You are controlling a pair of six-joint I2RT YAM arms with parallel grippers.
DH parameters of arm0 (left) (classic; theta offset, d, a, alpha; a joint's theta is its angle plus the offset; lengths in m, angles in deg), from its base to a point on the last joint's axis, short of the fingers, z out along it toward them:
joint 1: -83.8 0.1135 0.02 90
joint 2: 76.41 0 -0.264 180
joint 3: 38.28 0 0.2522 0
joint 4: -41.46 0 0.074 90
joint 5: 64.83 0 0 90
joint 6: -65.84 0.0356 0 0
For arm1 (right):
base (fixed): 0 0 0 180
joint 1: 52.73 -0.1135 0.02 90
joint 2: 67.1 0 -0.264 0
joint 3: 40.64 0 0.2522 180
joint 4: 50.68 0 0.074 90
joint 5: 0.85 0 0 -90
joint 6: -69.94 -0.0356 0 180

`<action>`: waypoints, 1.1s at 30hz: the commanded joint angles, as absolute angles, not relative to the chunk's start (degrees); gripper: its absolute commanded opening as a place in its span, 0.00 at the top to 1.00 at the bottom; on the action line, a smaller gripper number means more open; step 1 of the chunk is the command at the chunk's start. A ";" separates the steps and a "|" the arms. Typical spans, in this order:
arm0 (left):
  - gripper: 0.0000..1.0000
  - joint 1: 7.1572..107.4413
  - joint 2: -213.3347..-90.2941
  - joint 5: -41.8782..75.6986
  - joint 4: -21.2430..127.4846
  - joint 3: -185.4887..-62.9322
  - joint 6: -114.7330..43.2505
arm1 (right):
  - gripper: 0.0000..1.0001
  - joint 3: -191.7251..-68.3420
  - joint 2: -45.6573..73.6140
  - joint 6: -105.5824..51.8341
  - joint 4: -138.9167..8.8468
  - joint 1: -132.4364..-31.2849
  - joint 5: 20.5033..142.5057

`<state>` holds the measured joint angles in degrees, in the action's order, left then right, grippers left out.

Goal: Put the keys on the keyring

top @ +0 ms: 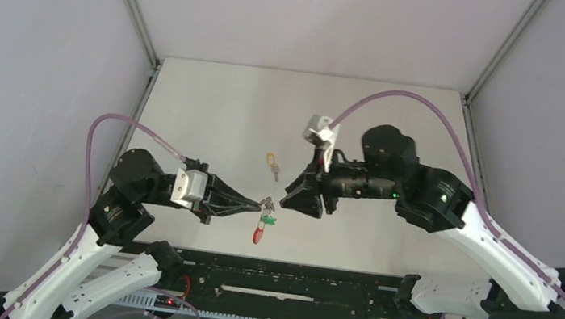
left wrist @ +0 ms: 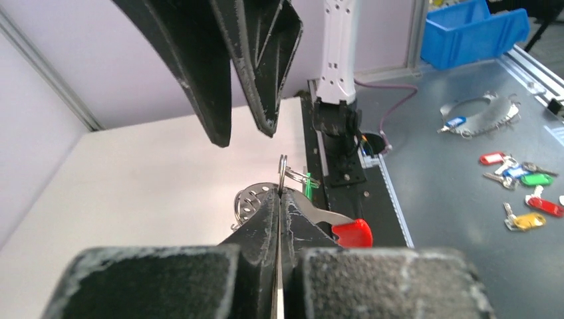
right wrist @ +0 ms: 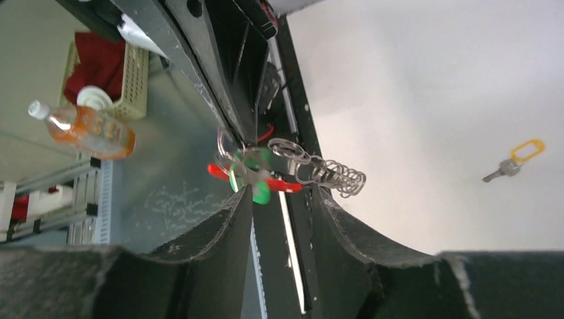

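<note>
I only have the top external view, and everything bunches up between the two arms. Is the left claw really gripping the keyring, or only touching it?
Observer: It is gripping. In the left wrist view the left claw is pinched shut on a thin wire ring of the keyring.
Operator: And the right claw?
Observer: In the right wrist view the right claw stands open. The keyring hangs just ahead of its gap and is not clamped.
Operator: Where is the green key?
Observer: The green key hangs among the keyring's loops beside the red section. I cannot tell whether it is threaded on.
</note>
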<state>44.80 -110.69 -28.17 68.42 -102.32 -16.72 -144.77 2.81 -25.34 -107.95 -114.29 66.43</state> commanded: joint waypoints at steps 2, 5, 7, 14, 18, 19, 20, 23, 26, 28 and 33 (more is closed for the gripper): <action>1.00 44.63 -110.47 -25.57 55.97 -100.96 -25.88 | 0.52 -134.71 -6.26 -34.64 -88.68 -111.78 62.38; 1.00 44.66 -110.86 -25.50 53.25 -101.12 -26.23 | 0.52 -131.39 -7.64 -37.77 -84.96 -111.45 61.68; 1.00 44.66 -111.07 -25.06 51.96 -101.40 -25.95 | 0.50 -128.94 -8.17 -40.94 -80.83 -111.35 60.67; 1.00 44.64 -110.97 -21.49 48.11 -101.13 -26.71 | 0.43 -124.18 -8.88 -48.98 -69.55 -111.19 59.52; 1.00 44.64 -110.85 -20.00 46.70 -100.91 -27.65 | 0.44 -122.54 -9.33 -51.76 -65.45 -110.80 60.20; 1.00 44.62 -110.84 -19.66 46.53 -100.84 -27.86 | 0.44 -122.10 -9.43 -52.38 -64.15 -110.75 60.04; 1.00 44.68 -110.81 -19.35 46.40 -100.72 -28.16 | 0.45 -121.66 -9.46 -52.93 -62.88 -110.68 59.90; 1.00 44.63 -110.50 -18.36 46.30 -100.12 -29.34 | 0.46 -121.15 -9.08 -54.48 -61.38 -110.65 59.89; 1.00 44.63 -110.01 -18.28 46.26 -99.24 -29.93 | 0.48 -120.53 -8.54 -55.75 -59.30 -110.57 59.61; 1.00 44.66 -109.79 -18.04 46.26 -99.02 -30.05 | 0.52 -120.25 -8.07 -56.21 -58.54 -110.48 59.45; 1.00 44.62 -109.16 -17.46 46.10 -98.88 -30.05 | 0.63 -120.25 -7.17 -56.93 -58.56 -109.85 57.87</action>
